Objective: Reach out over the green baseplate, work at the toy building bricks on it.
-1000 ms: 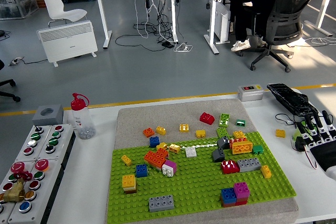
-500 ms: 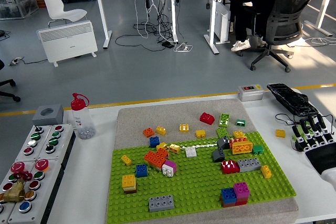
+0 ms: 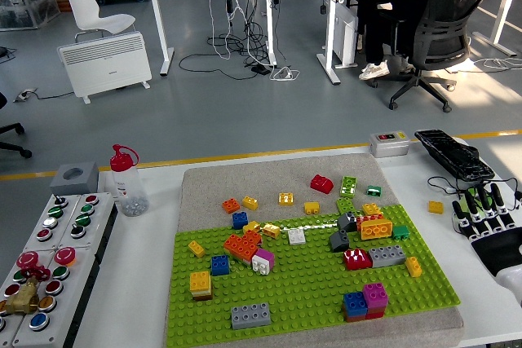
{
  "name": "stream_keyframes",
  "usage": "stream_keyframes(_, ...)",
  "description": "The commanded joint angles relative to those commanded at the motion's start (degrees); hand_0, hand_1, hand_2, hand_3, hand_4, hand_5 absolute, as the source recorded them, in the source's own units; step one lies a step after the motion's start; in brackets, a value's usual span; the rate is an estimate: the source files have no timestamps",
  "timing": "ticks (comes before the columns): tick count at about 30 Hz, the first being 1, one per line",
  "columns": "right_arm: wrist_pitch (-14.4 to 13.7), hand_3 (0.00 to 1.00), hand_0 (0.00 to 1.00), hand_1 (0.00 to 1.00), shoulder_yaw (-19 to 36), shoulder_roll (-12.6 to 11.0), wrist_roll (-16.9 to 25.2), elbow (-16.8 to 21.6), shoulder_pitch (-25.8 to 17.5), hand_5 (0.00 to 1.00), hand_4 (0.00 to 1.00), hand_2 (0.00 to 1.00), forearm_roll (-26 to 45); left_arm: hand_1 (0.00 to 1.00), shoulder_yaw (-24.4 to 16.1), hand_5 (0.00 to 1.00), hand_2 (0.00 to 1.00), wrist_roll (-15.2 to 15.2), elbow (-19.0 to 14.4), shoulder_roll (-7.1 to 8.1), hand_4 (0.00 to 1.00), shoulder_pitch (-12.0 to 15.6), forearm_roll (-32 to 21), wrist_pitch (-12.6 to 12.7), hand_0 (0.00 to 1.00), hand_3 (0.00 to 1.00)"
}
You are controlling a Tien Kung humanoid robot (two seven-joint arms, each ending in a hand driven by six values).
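The green baseplate [image 3: 302,283] lies flat on a grey mat, studs up. Toy building bricks [image 3: 365,300] of many colours stand scattered across it, some stacked in pairs; more lie loose on the mat behind.

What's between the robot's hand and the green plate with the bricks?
In the head view, mostly bare white table separates the right hand from the green baseplate. One small yellow brick sits on the table in that gap, a bit farther back.
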Motion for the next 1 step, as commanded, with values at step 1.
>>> stream_keyframes(1,0.0,0.645,0.689,0.639,0.0,0.02,-0.02,-0.01,0.02,0.532,0.519,0.656,0.05,0.7,0.01,0.998,0.694,-0.01,0.0,0.0,0.361,-0.04,-0.05,0.01,0.691,0.625)
